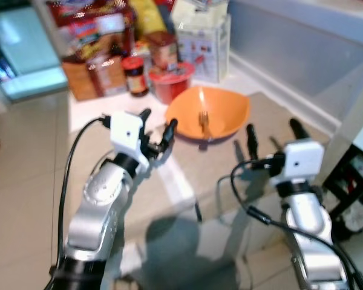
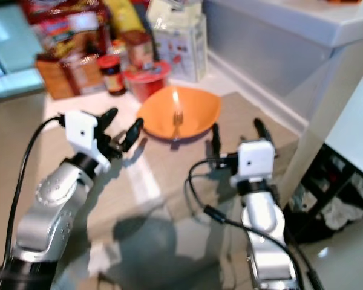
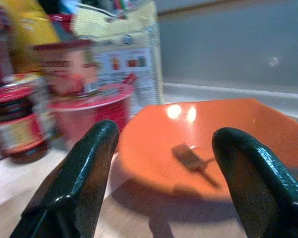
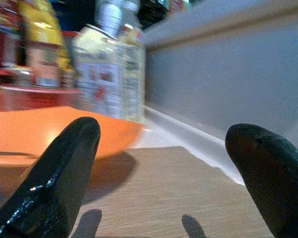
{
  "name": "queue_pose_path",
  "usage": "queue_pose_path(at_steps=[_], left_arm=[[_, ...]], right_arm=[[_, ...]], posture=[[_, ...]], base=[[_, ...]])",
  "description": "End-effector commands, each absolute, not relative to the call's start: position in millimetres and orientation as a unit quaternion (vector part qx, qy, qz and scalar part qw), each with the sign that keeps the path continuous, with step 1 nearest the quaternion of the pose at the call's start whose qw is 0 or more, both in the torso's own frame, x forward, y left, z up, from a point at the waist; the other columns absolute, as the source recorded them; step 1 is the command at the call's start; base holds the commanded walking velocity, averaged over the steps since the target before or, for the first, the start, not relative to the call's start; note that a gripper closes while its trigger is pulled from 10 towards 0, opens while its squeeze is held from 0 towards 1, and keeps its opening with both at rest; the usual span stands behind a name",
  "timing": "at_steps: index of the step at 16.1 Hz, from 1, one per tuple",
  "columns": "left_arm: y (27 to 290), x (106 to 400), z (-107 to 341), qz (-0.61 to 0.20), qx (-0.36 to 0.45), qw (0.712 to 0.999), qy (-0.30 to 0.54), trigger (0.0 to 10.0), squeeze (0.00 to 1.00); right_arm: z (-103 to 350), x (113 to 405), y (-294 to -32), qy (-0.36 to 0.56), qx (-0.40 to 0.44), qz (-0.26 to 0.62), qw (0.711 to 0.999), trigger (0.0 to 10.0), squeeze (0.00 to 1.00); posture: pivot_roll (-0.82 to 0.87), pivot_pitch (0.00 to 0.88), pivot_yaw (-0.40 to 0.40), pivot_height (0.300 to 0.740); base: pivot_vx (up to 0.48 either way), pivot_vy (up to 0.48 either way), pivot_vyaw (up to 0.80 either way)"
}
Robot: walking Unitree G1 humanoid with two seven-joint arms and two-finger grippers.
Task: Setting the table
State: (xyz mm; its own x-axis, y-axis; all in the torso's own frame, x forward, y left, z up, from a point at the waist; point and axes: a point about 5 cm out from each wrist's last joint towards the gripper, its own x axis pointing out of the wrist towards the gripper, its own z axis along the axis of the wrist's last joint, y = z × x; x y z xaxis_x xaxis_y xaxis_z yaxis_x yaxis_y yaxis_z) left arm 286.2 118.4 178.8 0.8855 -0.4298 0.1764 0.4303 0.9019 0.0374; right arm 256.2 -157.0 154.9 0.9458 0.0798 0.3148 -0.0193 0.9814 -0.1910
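An orange bowl (image 1: 209, 112) sits on the wooden table (image 1: 266, 115) with a metal fork (image 1: 203, 121) lying inside it. My left gripper (image 1: 158, 125) hovers just left of the bowl's rim, fingers open and empty. In the left wrist view the bowl (image 3: 203, 144) and fork (image 3: 191, 158) lie straight ahead between the fingers (image 3: 74, 183). My right gripper (image 1: 274, 132) is open and empty over the table, right of the bowl and nearer to me. From the right wrist the bowl (image 4: 49, 131) shows past one finger (image 4: 54, 183).
Behind the bowl stand a red tub (image 1: 170, 81), a dark jar with a red lid (image 1: 136, 75), snack boxes (image 1: 94, 72) and a white carton (image 1: 202, 42). A grey wall ledge (image 1: 302, 54) borders the table's right. Tiled floor lies to the left.
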Motion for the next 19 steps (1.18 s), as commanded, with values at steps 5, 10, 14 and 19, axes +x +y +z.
queue_pose_path(at_steps=[5, 10, 14, 19], left_arm=[[120, 313, 217, -0.245, 0.038, 0.964, -0.099, 10.0, 0.00], [90, 344, 247, -0.330, 0.075, 0.940, -0.043, 10.0, 0.00], [63, 348, 245, -0.391, 0.002, 0.919, 0.051, 10.0, 0.00], [50, 353, 249, -0.414, -0.023, 0.902, 0.121, 10.0, 0.00]], right_arm=[[159, 258, -160, -0.176, -0.096, 0.015, 0.980, 10.0, 0.00], [157, 259, -158, -0.175, -0.092, 0.015, 0.980, 10.0, 0.00], [154, 255, -159, -0.169, -0.094, 0.010, 0.981, 10.0, 0.00], [152, 225, -172, -0.150, -0.124, -0.007, 0.981, 10.0, 0.00]], posture=[[-0.20, 0.000, 0.126, 0.722], [-0.20, 0.000, 0.140, 0.722], [-0.22, 0.000, 0.150, 0.722], [-0.24, 0.000, 0.164, 0.722]], base=[[0.000, 0.000, 0.00], [0.000, 0.000, 0.00], [0.000, 0.000, 0.00], [0.000, 0.000, 0.00]])
